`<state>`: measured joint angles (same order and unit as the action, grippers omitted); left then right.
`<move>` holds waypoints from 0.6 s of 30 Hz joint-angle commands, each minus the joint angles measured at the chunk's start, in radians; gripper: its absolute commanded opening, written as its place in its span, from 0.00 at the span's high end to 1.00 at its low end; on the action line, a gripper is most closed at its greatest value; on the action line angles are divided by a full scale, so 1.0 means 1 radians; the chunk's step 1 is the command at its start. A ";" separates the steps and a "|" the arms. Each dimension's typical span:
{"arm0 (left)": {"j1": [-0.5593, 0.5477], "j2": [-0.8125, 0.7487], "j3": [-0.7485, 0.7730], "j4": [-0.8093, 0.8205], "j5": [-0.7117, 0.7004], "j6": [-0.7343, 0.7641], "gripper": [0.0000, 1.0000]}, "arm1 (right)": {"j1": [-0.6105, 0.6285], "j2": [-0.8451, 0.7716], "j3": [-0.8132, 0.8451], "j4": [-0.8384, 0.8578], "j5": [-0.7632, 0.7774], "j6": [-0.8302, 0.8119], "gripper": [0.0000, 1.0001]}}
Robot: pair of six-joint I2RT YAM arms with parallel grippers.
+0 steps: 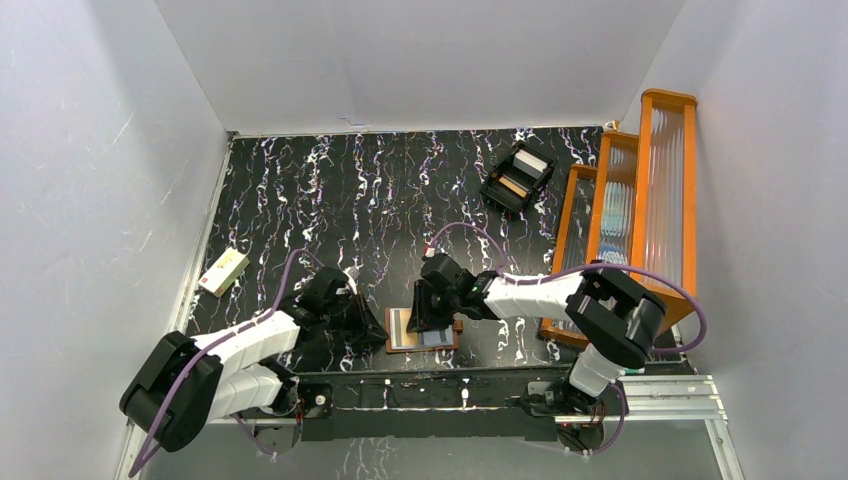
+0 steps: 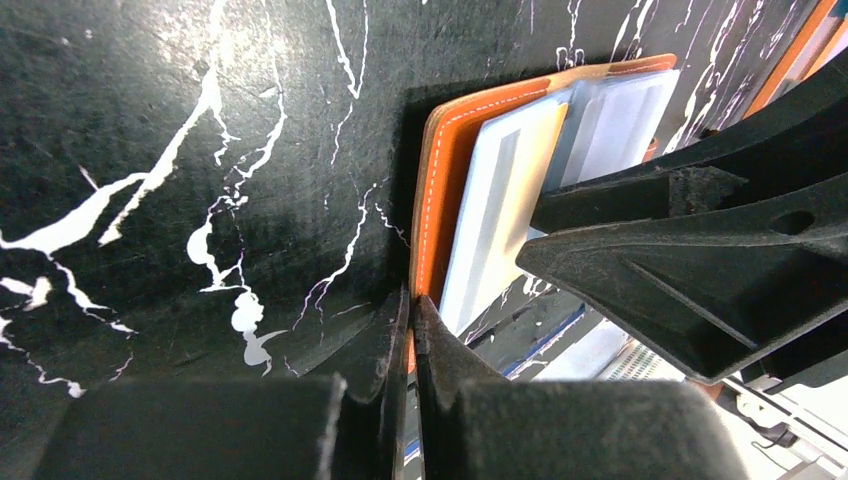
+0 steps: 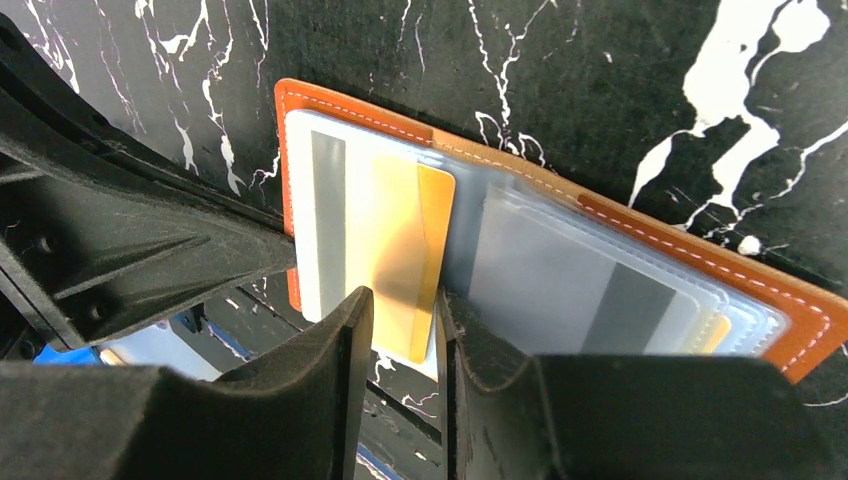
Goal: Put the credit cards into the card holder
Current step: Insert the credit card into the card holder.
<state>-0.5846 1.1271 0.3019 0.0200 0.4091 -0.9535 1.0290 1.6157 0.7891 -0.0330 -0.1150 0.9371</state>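
Glossy black counter, veined with thin white streaks. At its near edge, between the two hands, the card holder, spread open and flat: smooth reddish-orange leather with rounded corners and a pale stitched border, lined inside with shiny, cloudy plastic sleeves fanned one over another. On its left leaf, a white card with a grey stripe, and over that a thin, stiff yellow-orange card. Right hand, matte black and blocky, fingers partway apart and set against either side of the yellow-orange card at its near end. Left hand pinched fully together on the holder's left edge, a sliver of orange leather between the tips. Farther off, a cream box by the left wall, a black compartmented tray at the back, ribbed orange-framed panels along the right.
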 commanded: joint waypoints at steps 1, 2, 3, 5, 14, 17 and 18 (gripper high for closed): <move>-0.001 -0.040 -0.004 -0.023 0.037 -0.005 1.00 | 0.015 0.017 0.049 0.017 -0.006 -0.039 0.62; -0.001 -0.043 0.000 -0.031 0.035 -0.004 1.00 | 0.016 0.021 0.059 0.011 -0.010 -0.043 0.62; -0.001 -0.046 0.008 -0.054 0.030 -0.002 1.00 | 0.015 0.024 0.069 -0.002 -0.013 -0.051 0.62; -0.001 -0.057 0.030 -0.108 0.012 0.013 1.00 | 0.016 0.019 0.091 -0.049 -0.007 -0.073 0.61; 0.001 -0.081 0.101 -0.246 -0.048 0.062 1.00 | 0.014 -0.166 0.124 -0.267 0.104 -0.292 0.53; 0.001 -0.069 0.140 -0.307 -0.069 0.084 1.00 | 0.014 -0.215 0.114 -0.303 0.161 -0.397 0.53; 0.001 -0.067 0.152 -0.324 -0.075 0.090 1.00 | 0.014 -0.218 0.111 -0.303 0.152 -0.448 0.54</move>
<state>-0.5846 1.0573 0.3893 -0.1921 0.3588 -0.9039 1.0393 1.4567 0.8627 -0.2626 -0.0383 0.6773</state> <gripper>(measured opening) 0.010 0.472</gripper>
